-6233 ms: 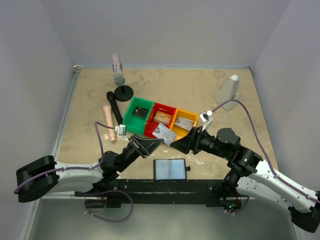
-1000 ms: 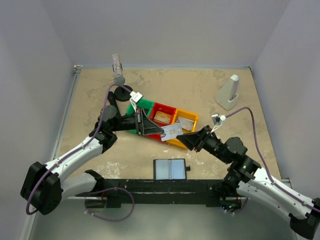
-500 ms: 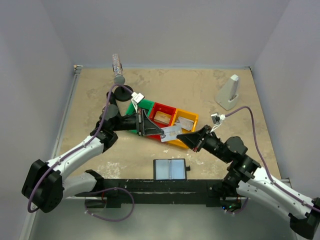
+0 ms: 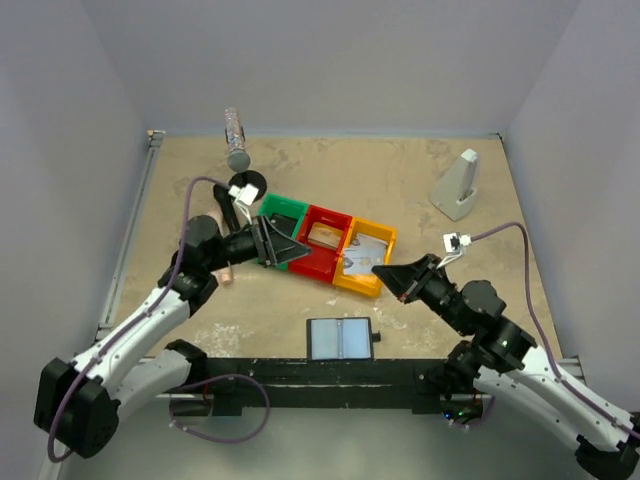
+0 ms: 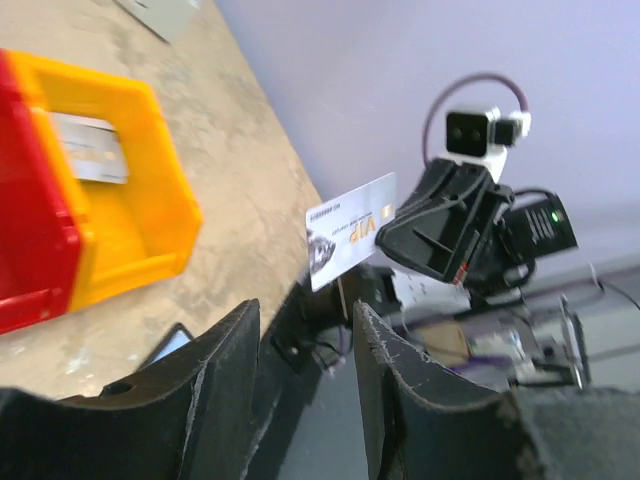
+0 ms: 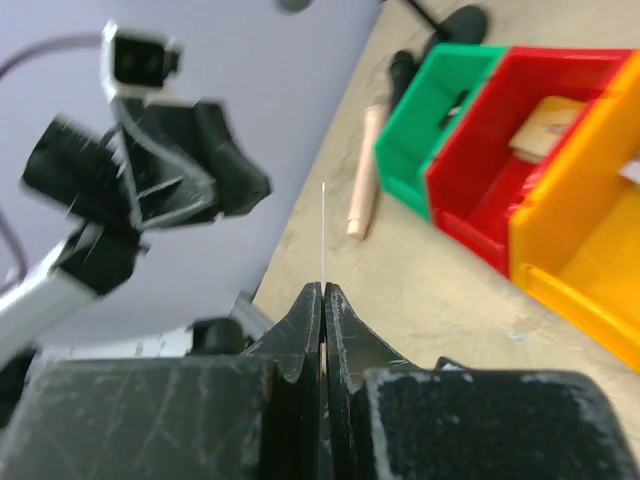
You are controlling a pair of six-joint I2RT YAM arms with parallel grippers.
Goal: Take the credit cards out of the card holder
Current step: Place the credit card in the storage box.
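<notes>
The card holder (image 4: 340, 339) lies open and flat near the table's front edge, its two grey-blue panels facing up. My right gripper (image 4: 377, 270) is shut on a white credit card (image 5: 350, 228) printed "VIP", and holds it in the air beside the yellow bin (image 4: 368, 252). In the right wrist view that card (image 6: 323, 230) shows edge-on between the shut jaws of the right gripper (image 6: 323, 290). My left gripper (image 4: 298, 252) stands open and empty over the green bin (image 4: 283, 222) and red bin (image 4: 325, 240), apart from the card. One card (image 4: 372, 243) lies in the yellow bin, a thick tan block in the red bin.
A bottle (image 4: 236, 140) stands on a black base (image 4: 247, 183) at the back left. A pink cylinder (image 6: 362, 170) lies left of the green bin. A white wedge-shaped object (image 4: 458, 185) sits at the back right.
The left gripper has opened, let go of the card and drawn back to the left. The right gripper has shut on the card and pulled it rightward.
</notes>
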